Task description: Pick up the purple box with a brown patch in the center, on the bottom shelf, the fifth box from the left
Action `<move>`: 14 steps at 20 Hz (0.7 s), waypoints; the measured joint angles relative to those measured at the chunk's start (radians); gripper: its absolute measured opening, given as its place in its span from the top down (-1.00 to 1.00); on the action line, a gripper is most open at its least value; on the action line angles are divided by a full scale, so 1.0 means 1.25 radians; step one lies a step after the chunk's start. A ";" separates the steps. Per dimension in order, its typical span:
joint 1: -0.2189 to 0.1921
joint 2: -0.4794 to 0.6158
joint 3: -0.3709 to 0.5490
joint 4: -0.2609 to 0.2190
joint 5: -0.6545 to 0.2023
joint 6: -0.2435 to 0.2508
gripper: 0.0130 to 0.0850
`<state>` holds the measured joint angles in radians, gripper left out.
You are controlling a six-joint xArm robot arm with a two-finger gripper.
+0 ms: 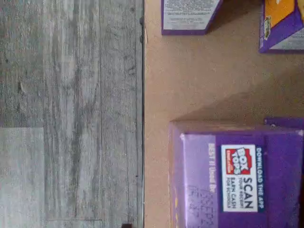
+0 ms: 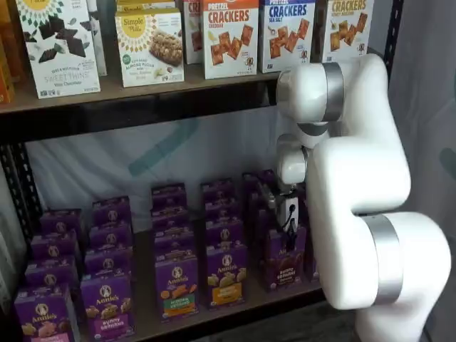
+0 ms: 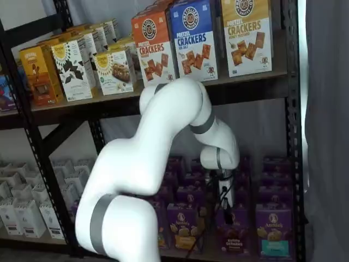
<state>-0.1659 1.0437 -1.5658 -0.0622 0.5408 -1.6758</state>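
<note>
The purple box (image 2: 283, 267) with its brown patch stands upright at the front of the bottom shelf (image 2: 235, 308), and it also shows in a shelf view (image 3: 234, 233). My gripper (image 2: 286, 226) hangs directly over it, white body down and a cable beside it. Its black fingers are largely hidden against the dark boxes in both shelf views (image 3: 223, 201). The jaws stand wide and hold nothing. In the wrist view the box's purple top flap (image 1: 237, 175) with a white Box Tops label lies close below, on the tan shelf board (image 1: 199, 85).
A purple box with an orange-yellow patch (image 2: 226, 274) stands beside it on one side, and one with a teal patch (image 3: 272, 233) on the other. More purple boxes fill the rows behind. The upper shelf's black rail (image 2: 142, 107) runs overhead. Grey plank floor (image 1: 71, 114) lies beyond the shelf edge.
</note>
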 joint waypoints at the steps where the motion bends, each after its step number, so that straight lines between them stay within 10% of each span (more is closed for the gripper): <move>1: 0.000 0.005 -0.004 -0.005 0.000 0.005 -1.00; 14: 0.000 0.024 -0.021 0.000 -0.005 0.001 -0.22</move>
<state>-0.1655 1.0741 -1.5920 -0.0627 0.5343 -1.6750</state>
